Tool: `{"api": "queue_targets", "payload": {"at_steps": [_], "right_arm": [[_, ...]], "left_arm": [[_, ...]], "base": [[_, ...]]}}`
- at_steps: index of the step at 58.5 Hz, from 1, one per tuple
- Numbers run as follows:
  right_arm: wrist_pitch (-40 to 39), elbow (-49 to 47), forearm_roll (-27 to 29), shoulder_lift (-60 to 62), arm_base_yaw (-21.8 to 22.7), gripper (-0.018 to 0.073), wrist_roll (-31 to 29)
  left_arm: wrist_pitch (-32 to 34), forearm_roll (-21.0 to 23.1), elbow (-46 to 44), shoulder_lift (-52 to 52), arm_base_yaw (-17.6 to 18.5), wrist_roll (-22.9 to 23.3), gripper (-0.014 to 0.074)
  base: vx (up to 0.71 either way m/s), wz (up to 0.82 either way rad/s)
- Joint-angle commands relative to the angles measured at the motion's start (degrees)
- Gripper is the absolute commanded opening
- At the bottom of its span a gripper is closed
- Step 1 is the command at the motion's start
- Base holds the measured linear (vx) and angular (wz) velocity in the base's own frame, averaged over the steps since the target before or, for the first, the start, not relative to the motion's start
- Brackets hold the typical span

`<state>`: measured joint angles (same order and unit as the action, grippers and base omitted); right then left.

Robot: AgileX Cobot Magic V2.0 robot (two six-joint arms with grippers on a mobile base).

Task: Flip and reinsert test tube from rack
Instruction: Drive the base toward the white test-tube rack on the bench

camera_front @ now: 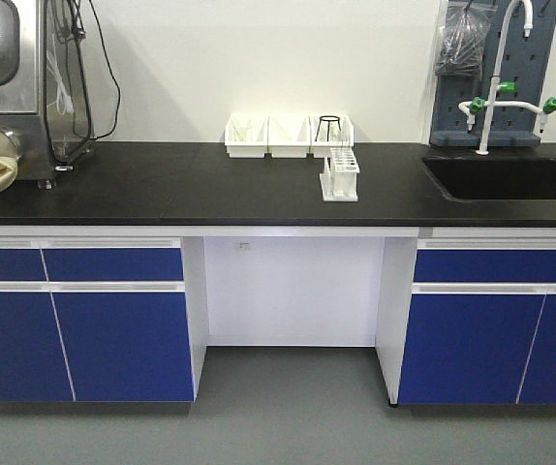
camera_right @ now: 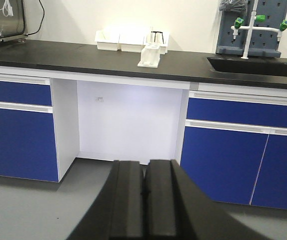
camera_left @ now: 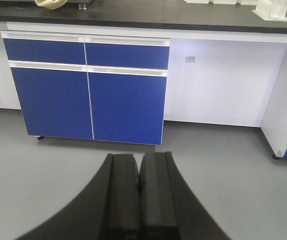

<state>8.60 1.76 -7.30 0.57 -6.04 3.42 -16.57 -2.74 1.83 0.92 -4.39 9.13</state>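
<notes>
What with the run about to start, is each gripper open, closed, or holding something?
Left gripper: closed, holding nothing.
Right gripper: closed, holding nothing.

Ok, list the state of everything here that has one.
rack, upright on the counter, untouched.
left gripper, jaws shut, empty.
right gripper, jaws shut, empty.
cabinet doors, closed.
drawers, closed.

Even, bright light is cast; faint glare is seen on the black countertop (camera_front: 210,184); the black left gripper (camera_left: 140,159) is blurred.
</notes>
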Motion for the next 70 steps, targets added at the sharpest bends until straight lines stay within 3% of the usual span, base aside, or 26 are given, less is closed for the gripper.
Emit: {"api": "queue_targets", "payload": {"at_steps": [1, 70], "right_arm": [[-5.0, 0.0, -0.7, 0.6, 0.2, -0.0008, -0.4], [-5.0, 0.0, -0.7, 0.6, 0.2, -0.0008, -0.4]], "left_arm": [[5.0, 0.3, 0.0, 0.6, 0.4, 0.0, -0.0006], [5.0, 0.3, 0.0, 0.6, 0.4, 0.0, -0.0006]], "base": [[0.00, 0.00], [0.05, 0.00]]}}
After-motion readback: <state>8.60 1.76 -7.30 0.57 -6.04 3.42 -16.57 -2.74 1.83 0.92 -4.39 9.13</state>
